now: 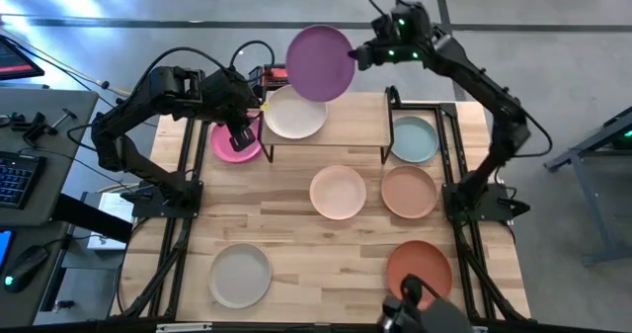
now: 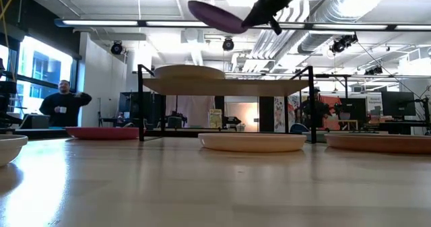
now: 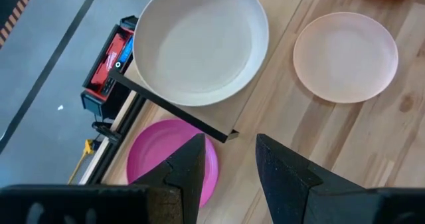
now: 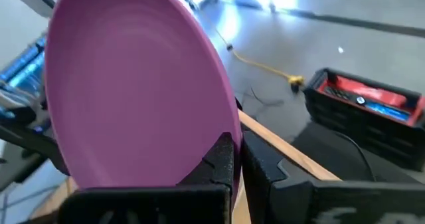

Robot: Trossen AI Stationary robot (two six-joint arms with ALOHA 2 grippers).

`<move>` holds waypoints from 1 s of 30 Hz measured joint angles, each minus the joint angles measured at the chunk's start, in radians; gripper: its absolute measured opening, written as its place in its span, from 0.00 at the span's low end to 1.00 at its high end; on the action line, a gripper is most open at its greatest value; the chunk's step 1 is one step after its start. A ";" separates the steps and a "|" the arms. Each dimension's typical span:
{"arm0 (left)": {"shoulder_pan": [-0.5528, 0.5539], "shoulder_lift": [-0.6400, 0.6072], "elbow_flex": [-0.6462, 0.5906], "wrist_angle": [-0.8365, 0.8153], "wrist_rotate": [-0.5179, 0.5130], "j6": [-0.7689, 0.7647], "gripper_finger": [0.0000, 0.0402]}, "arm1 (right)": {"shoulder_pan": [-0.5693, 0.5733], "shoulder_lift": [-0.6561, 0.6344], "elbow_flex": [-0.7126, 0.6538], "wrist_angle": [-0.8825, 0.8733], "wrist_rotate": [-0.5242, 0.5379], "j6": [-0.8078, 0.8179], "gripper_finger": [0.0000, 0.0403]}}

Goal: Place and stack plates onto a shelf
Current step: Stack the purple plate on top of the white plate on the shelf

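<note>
The right hand [image 1: 357, 54] gripped the purple plate [image 1: 320, 62] by its rim, high above the shelf [image 1: 341, 125]. The left hand [image 1: 240, 135] hung open beside the shelf, over the pink plate [image 1: 229, 145].

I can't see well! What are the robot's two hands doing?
Left gripper: open, empty, above the pink plate.
Right gripper: closed on the purple plate.

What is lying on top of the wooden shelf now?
One off-white plate lies on the shelf, at its left end. The purple plate hangs above in the right pincer, covering the shelf's back edge.
</note>
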 joint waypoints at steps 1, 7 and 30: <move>0.000 0.000 0.000 0.000 0.000 0.000 0.30 | 0.000 0.027 0.043 -0.034 0.000 -0.014 0.00; 0.000 0.000 0.000 0.000 0.003 -0.020 0.30 | 0.000 0.187 0.267 -0.193 -0.026 -0.048 0.00; 0.000 0.000 0.000 0.000 0.001 -0.071 0.30 | 0.067 0.452 0.419 -0.333 -0.119 -0.020 0.00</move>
